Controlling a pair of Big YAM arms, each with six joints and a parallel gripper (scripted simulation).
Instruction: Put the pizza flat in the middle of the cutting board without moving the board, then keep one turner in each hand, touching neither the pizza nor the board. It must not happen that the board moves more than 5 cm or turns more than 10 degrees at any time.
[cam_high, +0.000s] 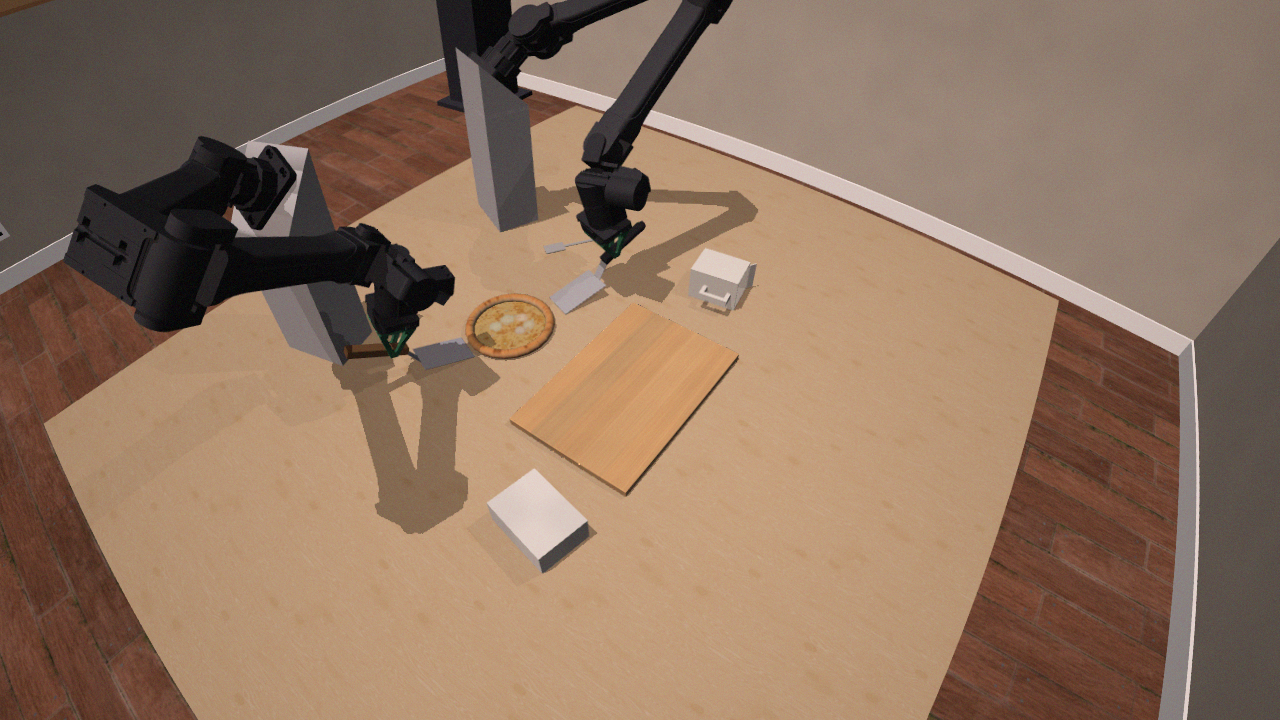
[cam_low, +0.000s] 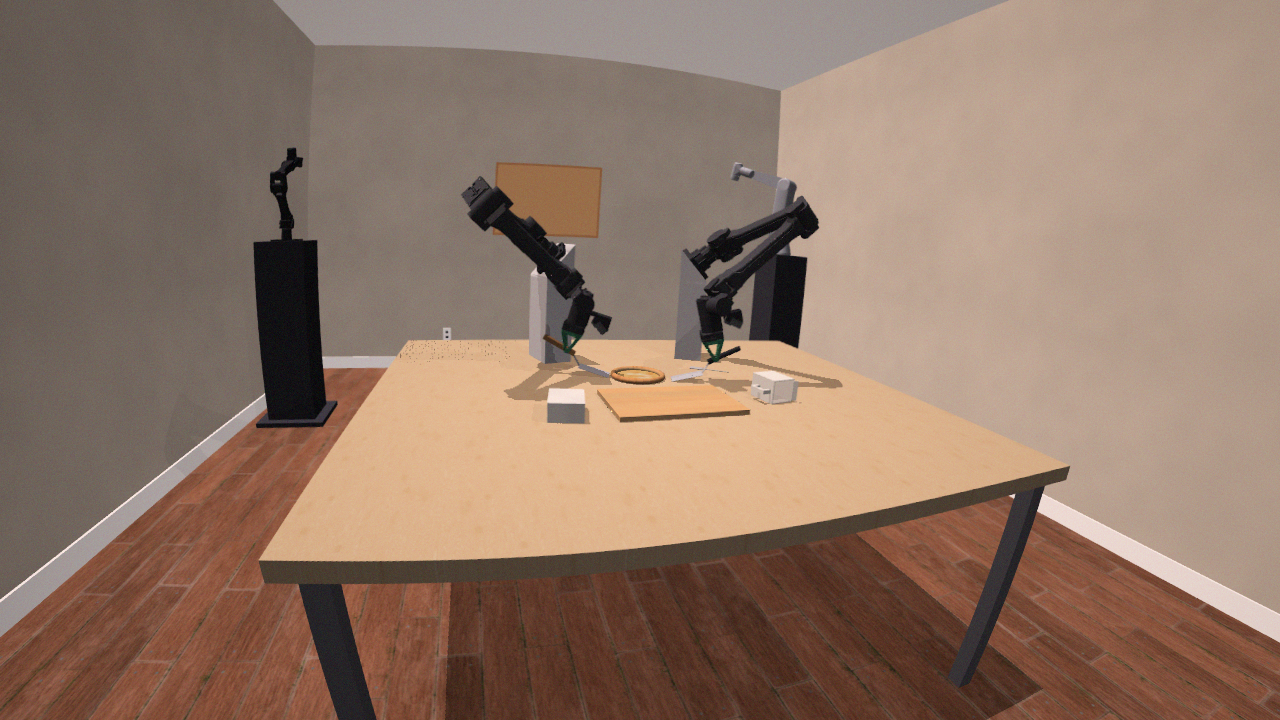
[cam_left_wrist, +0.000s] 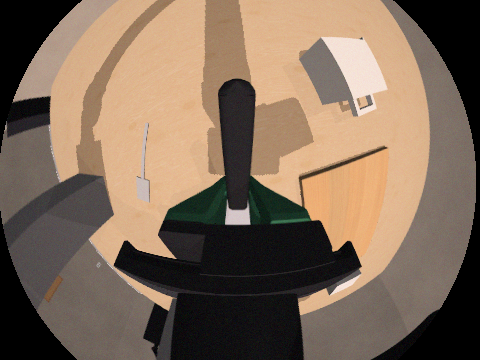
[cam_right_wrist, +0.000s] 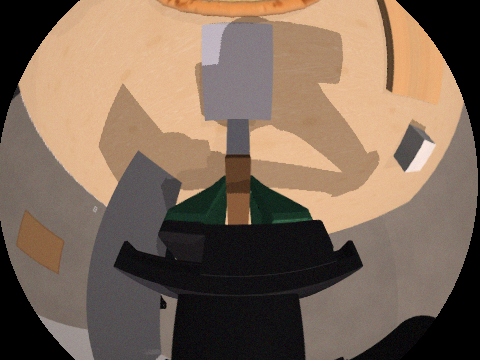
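Note:
The pizza lies flat on the table beside the cutting board, off it. My left gripper is shut on the black-handled turner. Its blade slopes low over the table, a little apart from the pizza. My right gripper is shut on the brown-handled turner. Its blade points at the pizza's opposite side, close to the crust; I cannot tell its exact height.
A white box with a handle stands beyond one board end. A white block stands near the other. A thin spatula lies behind the left turner. Grey pedestals stand behind.

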